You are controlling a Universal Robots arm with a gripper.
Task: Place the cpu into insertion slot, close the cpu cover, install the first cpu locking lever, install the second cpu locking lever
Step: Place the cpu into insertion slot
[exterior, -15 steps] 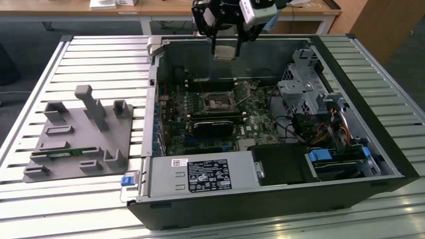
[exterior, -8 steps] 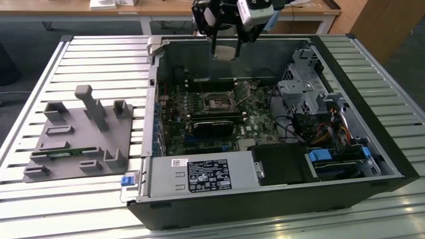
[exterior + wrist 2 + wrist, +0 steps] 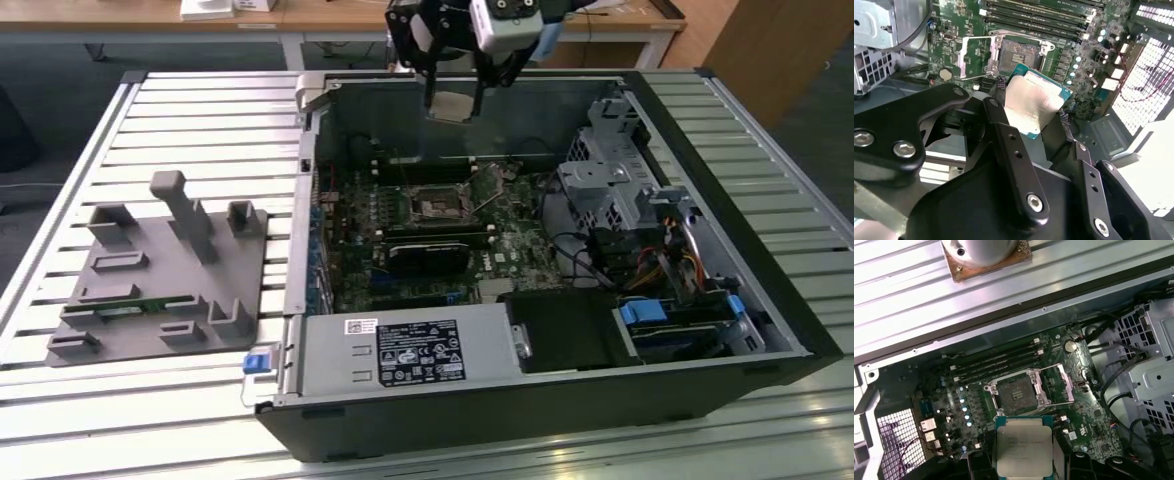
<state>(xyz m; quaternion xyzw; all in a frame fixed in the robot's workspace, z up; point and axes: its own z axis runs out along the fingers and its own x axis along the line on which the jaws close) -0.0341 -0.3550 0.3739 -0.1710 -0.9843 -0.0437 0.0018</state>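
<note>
Slatted surface (image 3: pixel 200 120) carries one open case (image 3: pixel 534 410); we record one claw (image 3: pixel 1030 102) clamped on one cpu (image 3: pixel 1024 452), held above one open slot (image 3: pixel 1016 394).

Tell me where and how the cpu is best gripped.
Probably by two opposite edges, coming from the side of its metal top, as the gripper holds it now. The cpu is a thin flat square, so only the edges offer purchase, and its underside is left free to face the insertion slot.
</note>
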